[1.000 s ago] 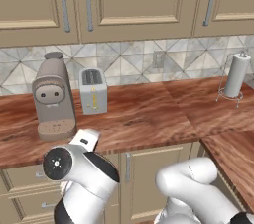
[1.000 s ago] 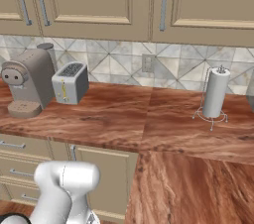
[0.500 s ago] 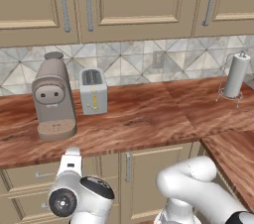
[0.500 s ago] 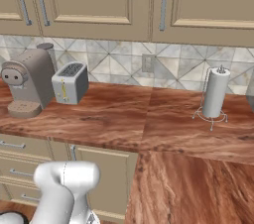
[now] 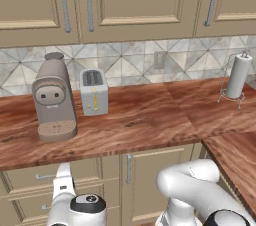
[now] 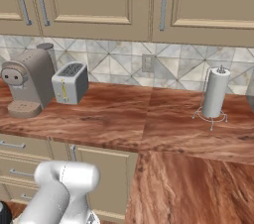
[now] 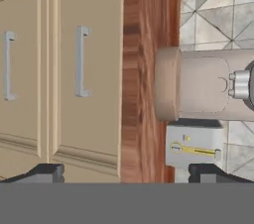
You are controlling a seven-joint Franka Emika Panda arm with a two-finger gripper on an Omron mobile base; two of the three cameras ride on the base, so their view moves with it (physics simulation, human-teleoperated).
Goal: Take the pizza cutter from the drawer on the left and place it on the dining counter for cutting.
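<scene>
Hand view — the drawer is closed, contents hidden; hand released, fingers spread wide.

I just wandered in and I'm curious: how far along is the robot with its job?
Nothing looks done yet: the drawer is shut. In hand: the open, empty hand faces its silver handle. Left: pull it open, take the pizza cutter, carry it to the dining counter.

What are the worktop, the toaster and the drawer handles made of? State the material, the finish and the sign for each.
Worktop: looks like reddish-brown wood with a smooth finish; streaky grain runs along it.
Toaster: probably brushed metal or pale plastic; flat silver-grey sides, no clear shine, so open.
Drawer handles: seem to be satin metal; thin silver bars with soft highlights on the beige drawer fronts.
</scene>
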